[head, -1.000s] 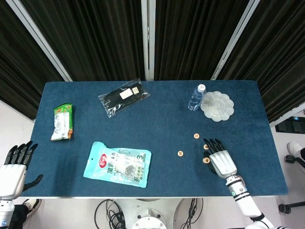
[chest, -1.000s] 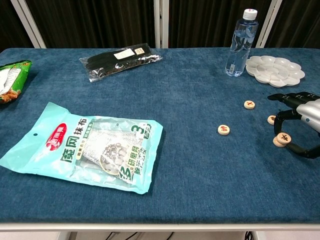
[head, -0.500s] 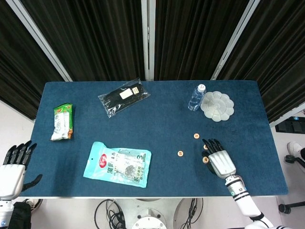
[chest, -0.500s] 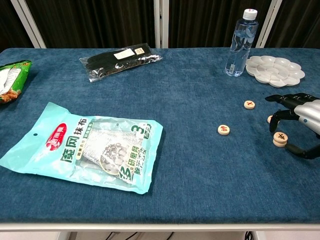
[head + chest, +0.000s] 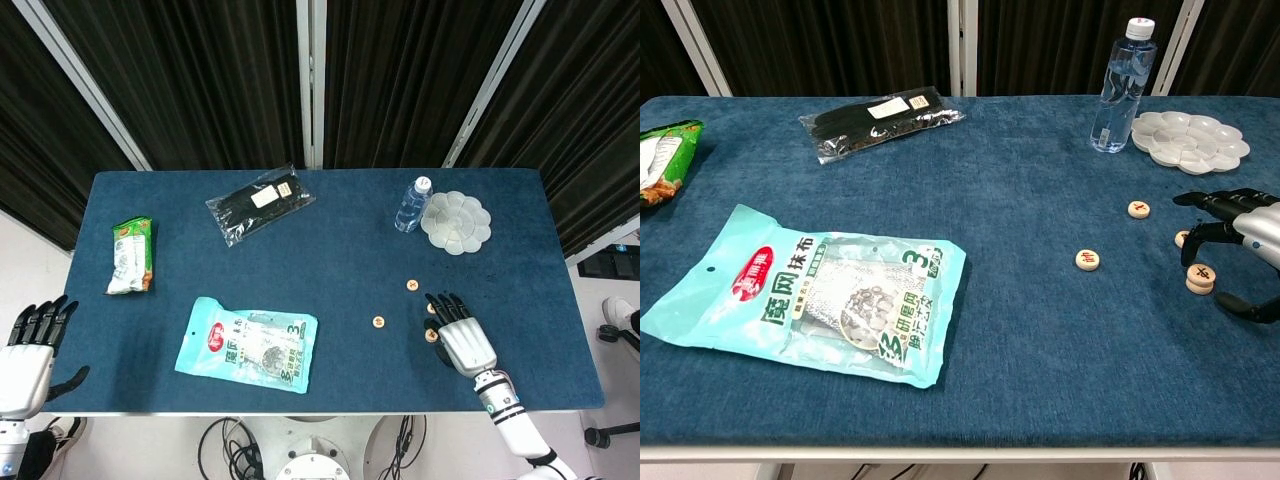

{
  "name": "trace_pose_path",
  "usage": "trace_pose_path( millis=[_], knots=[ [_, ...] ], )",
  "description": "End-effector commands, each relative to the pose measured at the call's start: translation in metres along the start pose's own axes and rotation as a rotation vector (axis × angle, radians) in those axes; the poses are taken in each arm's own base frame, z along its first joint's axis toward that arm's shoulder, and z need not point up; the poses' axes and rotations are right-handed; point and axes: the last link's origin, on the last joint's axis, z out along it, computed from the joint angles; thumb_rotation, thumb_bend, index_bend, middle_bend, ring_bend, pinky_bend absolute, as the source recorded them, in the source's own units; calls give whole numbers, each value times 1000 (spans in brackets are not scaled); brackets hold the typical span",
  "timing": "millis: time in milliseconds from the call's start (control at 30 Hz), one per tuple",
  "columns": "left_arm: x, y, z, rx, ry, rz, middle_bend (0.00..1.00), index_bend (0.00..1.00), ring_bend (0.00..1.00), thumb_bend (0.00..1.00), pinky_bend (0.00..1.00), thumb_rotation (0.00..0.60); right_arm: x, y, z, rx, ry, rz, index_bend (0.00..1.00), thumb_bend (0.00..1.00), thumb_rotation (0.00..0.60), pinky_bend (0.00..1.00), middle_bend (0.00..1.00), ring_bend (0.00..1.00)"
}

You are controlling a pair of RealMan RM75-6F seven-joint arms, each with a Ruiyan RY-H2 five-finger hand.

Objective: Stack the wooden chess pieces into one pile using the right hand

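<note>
Two round wooden chess pieces lie loose on the blue table (image 5: 1020, 400): one (image 5: 1139, 209) further back, one (image 5: 1088, 259) nearer the middle. A third piece (image 5: 1181, 238) peeks out from under my right hand's fingers. A short stack of two pieces (image 5: 1201, 277) stands at the right, and my right hand (image 5: 1242, 240) arches over it with fingers spread and the thumb apart from it. In the head view the stack shows just left of the right hand (image 5: 460, 338). My left hand (image 5: 30, 350) hangs off the table's near left corner, fingers apart and holding nothing.
A water bottle (image 5: 1121, 88) and a white flower-shaped palette (image 5: 1190, 140) stand at the back right. A teal wipes packet (image 5: 815, 295) lies front left, a black packet (image 5: 880, 120) at the back, a green snack bag (image 5: 660, 160) far left.
The piece that sat tilted in my right hand's fingers now rests on another piece as a stack. The fingers have eased slightly up and off it. The left hand has barely shifted.
</note>
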Motion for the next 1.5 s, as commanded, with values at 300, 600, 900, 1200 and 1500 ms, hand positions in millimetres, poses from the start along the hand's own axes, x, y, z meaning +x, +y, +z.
trace_pose_path(
  millis=[300, 600, 900, 1200, 1500],
  knots=[
    [0, 0, 0, 1, 0, -1, 0, 42, 0, 191, 0, 600, -1, 0, 0, -4, -1, -1, 364, 300, 600, 0, 0, 0],
    [0, 0, 0, 0, -2, 0, 0, 42, 0, 190, 0, 600, -1, 0, -2, -11, 3, 3, 373, 301, 600, 0, 0, 0],
    [0, 0, 0, 2, -4, 2, 0, 42, 0, 191, 0, 600, -2, 0, -2, -9, 1, 1, 379, 300, 600, 0, 0, 0],
    [0, 0, 0, 2, -4, -1, 0, 42, 0, 191, 0, 600, 11, -1, 4, 0, 48, 33, 360, 301, 600, 0, 0, 0],
    [2, 0, 0, 0, 3, -5, 0, 42, 0, 191, 0, 600, 50, -32, 29, 75, 119, 61, 353, 283, 600, 0, 9, 0]
  ],
)
